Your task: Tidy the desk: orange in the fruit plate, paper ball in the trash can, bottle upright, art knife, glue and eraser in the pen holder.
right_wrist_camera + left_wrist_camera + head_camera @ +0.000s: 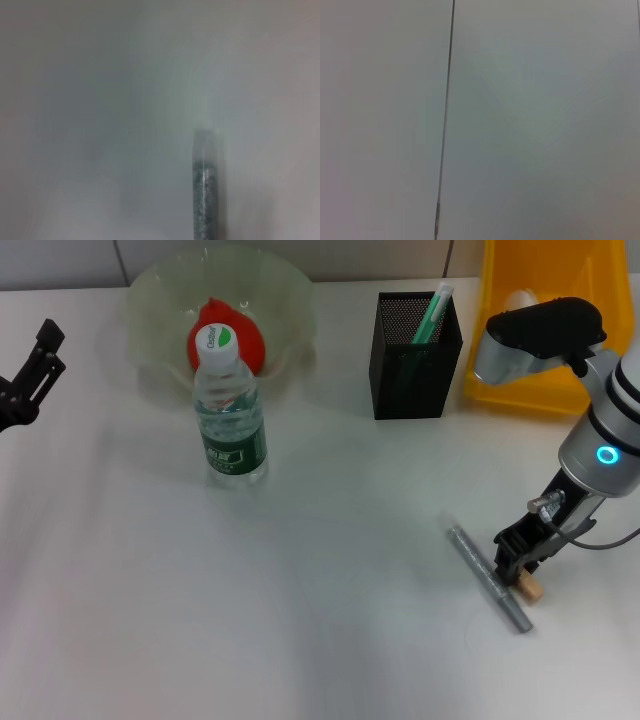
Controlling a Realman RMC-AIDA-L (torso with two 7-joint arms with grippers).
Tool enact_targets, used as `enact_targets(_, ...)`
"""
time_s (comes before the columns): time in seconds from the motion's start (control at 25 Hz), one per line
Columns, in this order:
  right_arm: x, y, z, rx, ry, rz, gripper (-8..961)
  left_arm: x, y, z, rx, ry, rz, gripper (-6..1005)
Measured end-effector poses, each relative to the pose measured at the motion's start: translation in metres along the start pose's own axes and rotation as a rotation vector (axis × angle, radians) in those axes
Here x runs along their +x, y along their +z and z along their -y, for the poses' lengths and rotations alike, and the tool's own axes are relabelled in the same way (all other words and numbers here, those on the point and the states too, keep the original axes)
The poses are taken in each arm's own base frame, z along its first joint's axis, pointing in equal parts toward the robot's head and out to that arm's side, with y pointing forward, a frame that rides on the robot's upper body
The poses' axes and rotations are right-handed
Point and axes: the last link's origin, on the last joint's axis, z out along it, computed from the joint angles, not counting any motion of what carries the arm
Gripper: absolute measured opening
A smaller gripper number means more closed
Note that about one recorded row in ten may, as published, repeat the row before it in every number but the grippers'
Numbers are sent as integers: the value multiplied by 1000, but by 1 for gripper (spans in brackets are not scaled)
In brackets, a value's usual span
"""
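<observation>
The orange (232,335) lies in the pale green fruit plate (285,290) at the back left. The bottle (230,410) stands upright in front of the plate. The black mesh pen holder (415,365) holds a green and white stick (432,315). The paper ball (520,300) lies in the yellow trash can (540,390) at the back right. A grey pen-like stick (490,578) lies on the table at the right and also shows in the right wrist view (206,195). The tan eraser (529,588) lies beside it. My right gripper (515,558) is closed on the eraser. My left gripper (35,365) is open and empty at the far left.
The white table (300,620) stretches across the front and middle. The left wrist view shows only a pale wall with a thin dark seam (445,125). My right arm's upper part (540,335) hangs in front of the trash can.
</observation>
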Motion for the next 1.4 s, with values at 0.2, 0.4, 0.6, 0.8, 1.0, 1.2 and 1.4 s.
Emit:
enact_targets(0.2, -1, -1, 1, -4, 4, 5, 161, 0, -2, 0, 1, 0, -1, 803)
enact_targets(0.4, 1, -3, 4, -16, 11, 5, 144, 2, -2, 0, -3, 1, -11, 803)
enact_targets(0.6, 10, -22, 12, -123, 59, 69, 131, 3, -2, 2, 2, 2, -16, 803)
enact_targets(0.8, 17, -57, 38, -325, 85, 363, 131, 6, 0, 2, -5, -2, -33, 803)
enact_targets(1.0, 16, -68, 62, -620, -48, 841, 130, 14, 4, 1, -31, -26, -74, 803)
enact_targets(1.2, 12, -44, 85, -565, -93, 1260, 130, 24, 6, -1, -65, -57, -130, 803)
enact_targets(1.4, -5, -20, 89, -367, -100, 1320, 131, 29, 7, 0, -79, -78, -152, 804)
